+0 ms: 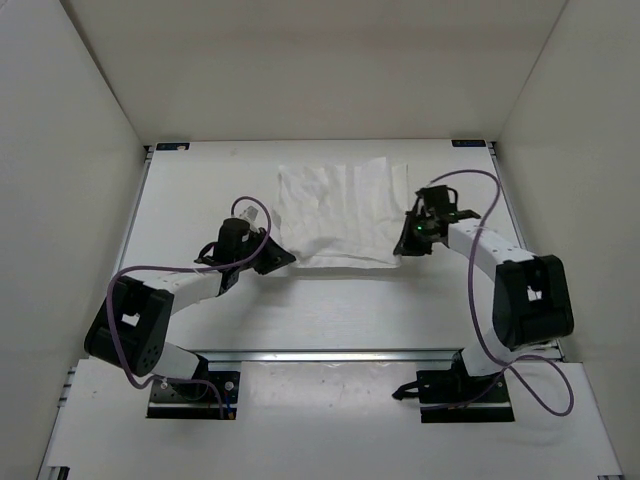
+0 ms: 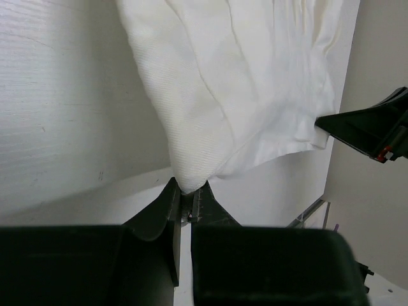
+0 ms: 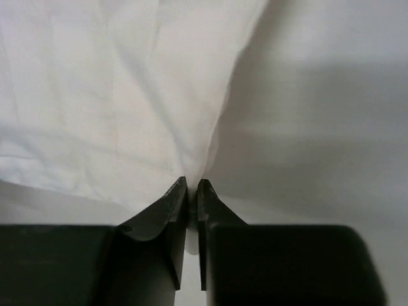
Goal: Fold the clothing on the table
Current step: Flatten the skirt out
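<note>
Now the left hand point(image 2: 188, 191) and right hand point(image 3: 192, 188) each pinch a clothing point(image 1: 340, 210) corner, the left hand so shallowly that lifting could slip it free.

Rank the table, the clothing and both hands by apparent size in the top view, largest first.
1. table
2. clothing
3. left hand and right hand: they look about alike, each small and dark at a near corner of the clothing, so they are not ranked against each other.
</note>
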`<state>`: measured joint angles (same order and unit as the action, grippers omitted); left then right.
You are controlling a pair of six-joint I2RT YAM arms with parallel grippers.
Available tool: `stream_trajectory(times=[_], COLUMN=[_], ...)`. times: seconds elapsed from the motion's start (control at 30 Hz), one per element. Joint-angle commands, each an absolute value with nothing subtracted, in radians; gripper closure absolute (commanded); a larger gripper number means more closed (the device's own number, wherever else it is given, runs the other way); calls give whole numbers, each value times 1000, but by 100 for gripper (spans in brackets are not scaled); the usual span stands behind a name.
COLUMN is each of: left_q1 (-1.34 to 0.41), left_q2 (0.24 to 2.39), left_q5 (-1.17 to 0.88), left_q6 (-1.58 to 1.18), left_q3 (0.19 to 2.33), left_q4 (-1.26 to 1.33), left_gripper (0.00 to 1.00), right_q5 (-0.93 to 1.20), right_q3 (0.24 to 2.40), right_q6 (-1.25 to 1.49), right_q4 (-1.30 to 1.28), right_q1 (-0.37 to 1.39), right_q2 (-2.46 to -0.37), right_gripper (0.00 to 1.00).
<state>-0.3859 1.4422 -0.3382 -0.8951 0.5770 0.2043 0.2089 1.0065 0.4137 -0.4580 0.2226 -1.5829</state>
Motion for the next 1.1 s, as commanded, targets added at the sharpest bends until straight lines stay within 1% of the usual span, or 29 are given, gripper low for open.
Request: stream_trajectory(times=[0.0, 0.03, 0.07, 0.17, 0.27, 0.43, 0.6, 0.7, 0.8, 0.97, 1.07], left_q1=[-371, -368, -371, -391, -400, -400, -400, -390, -397, -396, -394], left_q2=[1393, 1394, 1390, 1396, 1405, 1410, 1408, 1402, 1404, 1394, 1375], left_q5=[-331, -340, -339, -340, -356, -354, -360, -365, -361, -365, -357], left_q6=[-845, -847, -847, -845, -838, -838, -836, -841, -845, -845, -848], left_q3=[555, 551, 542, 532, 534, 517, 514, 509, 500, 494, 485], left_q4=[178, 176, 187, 190, 186, 201, 207, 210, 221, 212, 218], left_gripper=[100, 100, 100, 100, 100, 100, 100, 100, 100, 100, 100], right_q5=[406, 372, 348, 301, 276, 293, 322, 279, 316, 347, 339], right_q3=[893, 887, 879, 900, 913, 836, 715, 696, 666, 680, 724], right_q6=[402, 402, 397, 399, 406, 484, 537, 543, 548, 558, 549], right_q4=[-380, -382, -406, -440, -457, -413, -325, -324, -282, -232, -245], right_q1=[95, 83, 75, 81, 129, 182, 193, 201, 193, 202, 219], right_q2=[-1488, -1480, -1468, -1460, -1453, -1433, -1408, -1404, -1419, -1494, -1540], right_gripper=[87, 83, 81, 71, 67, 65, 66, 66, 66, 67, 100])
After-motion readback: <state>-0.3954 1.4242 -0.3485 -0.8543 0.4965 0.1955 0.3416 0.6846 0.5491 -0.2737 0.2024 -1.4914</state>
